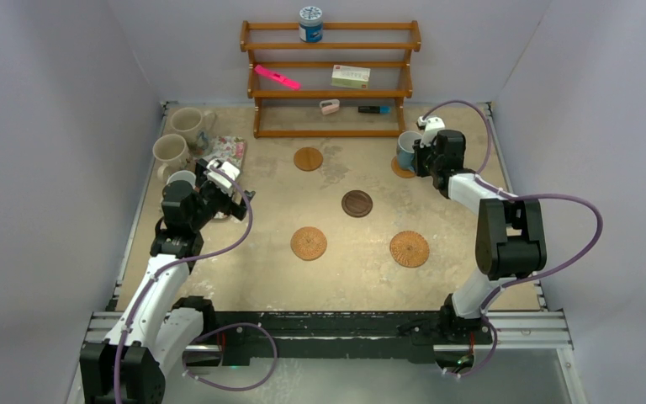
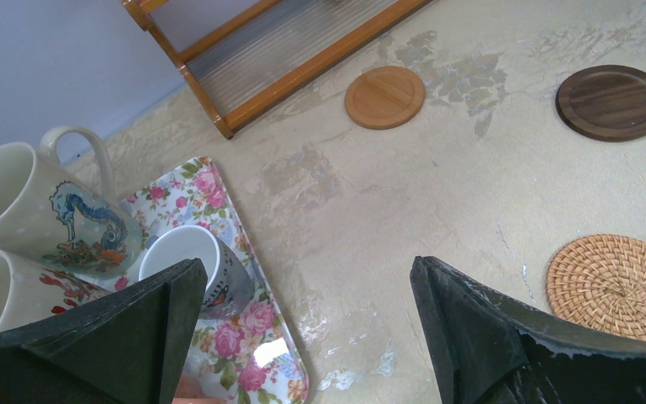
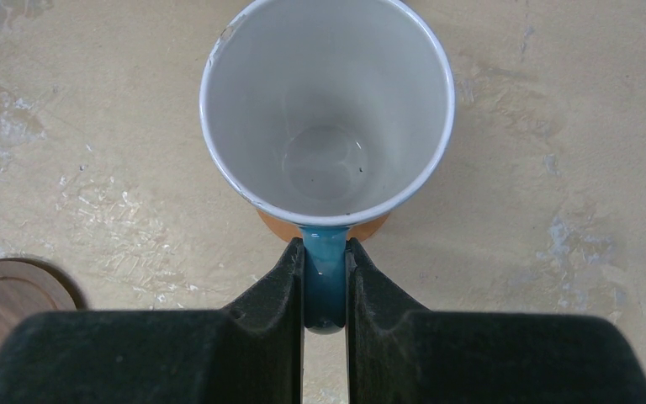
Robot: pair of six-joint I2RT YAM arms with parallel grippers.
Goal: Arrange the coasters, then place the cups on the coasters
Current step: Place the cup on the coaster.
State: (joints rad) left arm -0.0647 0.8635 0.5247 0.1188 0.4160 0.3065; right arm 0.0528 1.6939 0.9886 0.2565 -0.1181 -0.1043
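My right gripper [image 1: 421, 152] [image 3: 325, 252] is shut on the handle of the blue cup [image 1: 405, 149] [image 3: 326, 109]. That cup stands upright on a tan coaster [image 1: 402, 170] [image 3: 372, 225] at the back right. Four more coasters lie bare: a tan one [image 1: 308, 158] [image 2: 384, 97], a dark brown one [image 1: 357, 203] [image 2: 612, 102] and two woven ones [image 1: 309, 243] [image 1: 409, 249]. My left gripper [image 1: 232, 190] [image 2: 303, 286] hangs open above the table beside a small grey cup [image 1: 182, 178] [image 2: 187, 255]. Two cream cups [image 1: 187, 124] [image 1: 170, 151] stand at the far left.
A floral mat [image 1: 229, 151] [image 2: 244, 337] lies under the small cup. A wooden shelf [image 1: 330, 80] stands against the back wall, carrying a blue-and-white canister [image 1: 309, 23], a pink item [image 1: 277, 77] and small bits. Walls close off left, right and back.
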